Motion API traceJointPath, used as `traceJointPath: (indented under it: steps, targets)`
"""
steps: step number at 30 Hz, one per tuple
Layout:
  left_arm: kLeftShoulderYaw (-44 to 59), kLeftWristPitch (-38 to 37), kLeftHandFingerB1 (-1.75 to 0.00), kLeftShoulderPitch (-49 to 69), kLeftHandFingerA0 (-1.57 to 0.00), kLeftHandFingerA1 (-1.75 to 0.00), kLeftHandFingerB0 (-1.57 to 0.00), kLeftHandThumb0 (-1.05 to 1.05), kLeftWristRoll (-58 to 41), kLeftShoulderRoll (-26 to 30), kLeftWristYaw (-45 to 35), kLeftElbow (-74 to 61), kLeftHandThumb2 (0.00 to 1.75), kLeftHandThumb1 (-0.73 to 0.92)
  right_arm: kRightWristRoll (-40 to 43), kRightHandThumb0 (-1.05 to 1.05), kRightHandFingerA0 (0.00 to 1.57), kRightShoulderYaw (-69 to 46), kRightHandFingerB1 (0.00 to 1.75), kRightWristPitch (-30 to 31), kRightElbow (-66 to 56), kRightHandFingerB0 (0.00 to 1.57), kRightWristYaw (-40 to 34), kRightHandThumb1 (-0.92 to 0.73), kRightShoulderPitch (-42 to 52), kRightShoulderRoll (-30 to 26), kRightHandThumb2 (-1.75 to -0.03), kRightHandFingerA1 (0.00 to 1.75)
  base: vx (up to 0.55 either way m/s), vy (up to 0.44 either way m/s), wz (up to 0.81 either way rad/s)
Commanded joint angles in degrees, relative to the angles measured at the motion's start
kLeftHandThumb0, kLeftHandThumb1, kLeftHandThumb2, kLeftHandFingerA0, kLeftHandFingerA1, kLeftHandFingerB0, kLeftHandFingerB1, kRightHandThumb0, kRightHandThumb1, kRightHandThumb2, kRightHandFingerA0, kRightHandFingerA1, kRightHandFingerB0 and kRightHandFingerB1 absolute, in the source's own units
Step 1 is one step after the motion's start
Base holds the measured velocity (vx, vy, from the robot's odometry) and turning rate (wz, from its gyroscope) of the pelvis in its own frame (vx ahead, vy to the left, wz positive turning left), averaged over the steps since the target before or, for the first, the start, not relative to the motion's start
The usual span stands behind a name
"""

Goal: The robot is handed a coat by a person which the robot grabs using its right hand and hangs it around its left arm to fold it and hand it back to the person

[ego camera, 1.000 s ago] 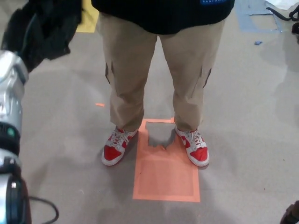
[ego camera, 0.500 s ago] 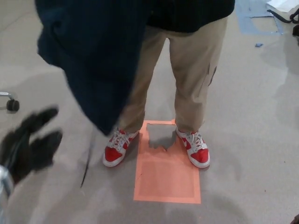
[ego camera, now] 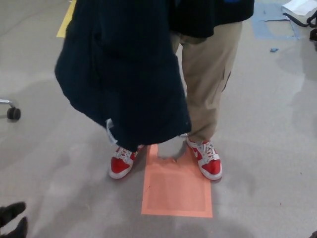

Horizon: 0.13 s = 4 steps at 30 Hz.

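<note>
A dark navy coat [ego camera: 124,74] hangs in front of the person [ego camera: 208,74], covering their right side down to the shin. Its top runs out of the picture, so what holds it is hidden. A white tag or cord [ego camera: 110,131] dangles at its lower edge. The person wears tan trousers and red and white sneakers [ego camera: 208,159]. Only the black fingertips of my left hand [ego camera: 12,220] show at the bottom left corner, apart from each other, holding nothing and well below the coat. My right hand does not show.
An orange rectangle [ego camera: 176,186] is marked on the grey floor at the person's feet. A chair caster [ego camera: 13,113] sits at the left edge. Yellow tape [ego camera: 65,20] lies top left; blue tape [ego camera: 270,22] and black cables [ego camera: 299,20] lie top right.
The coat has swung further into view, lower and to the right, across the person's legs. My left arm has dropped from the upper left to the bottom left corner.
</note>
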Motion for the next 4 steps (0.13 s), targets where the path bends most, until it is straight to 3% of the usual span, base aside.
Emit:
traceJointPath:
  steps: [1, 4]
  targets:
    - [-6.6, 1.8, -0.41, 3.5, -0.04, -0.41, -0.05, -0.7, 8.0, 4.1, 5.6, 4.0, 1.07, 0.77, 0.3, -0.55, 0.25, 0.5, 0.47, -1.1, 0.2, 0.31, 0.1, -0.6, 3.7, 0.3, -0.88, 0.45, 0.0, 0.0, 0.0]
    - [-6.7, 1.3, -0.37, 4.9, -0.03, -0.39, -0.04, -0.68, 7.0, 4.2, 4.5, 4.4, 1.07, 0.76, 0.3, -0.52, 0.29, 0.6, 0.47, -1.9, 0.1, 0.3, 0.1, -0.61, 5.1, 0.1, -0.9, 0.47, 0.0, 0.0, 0.0]
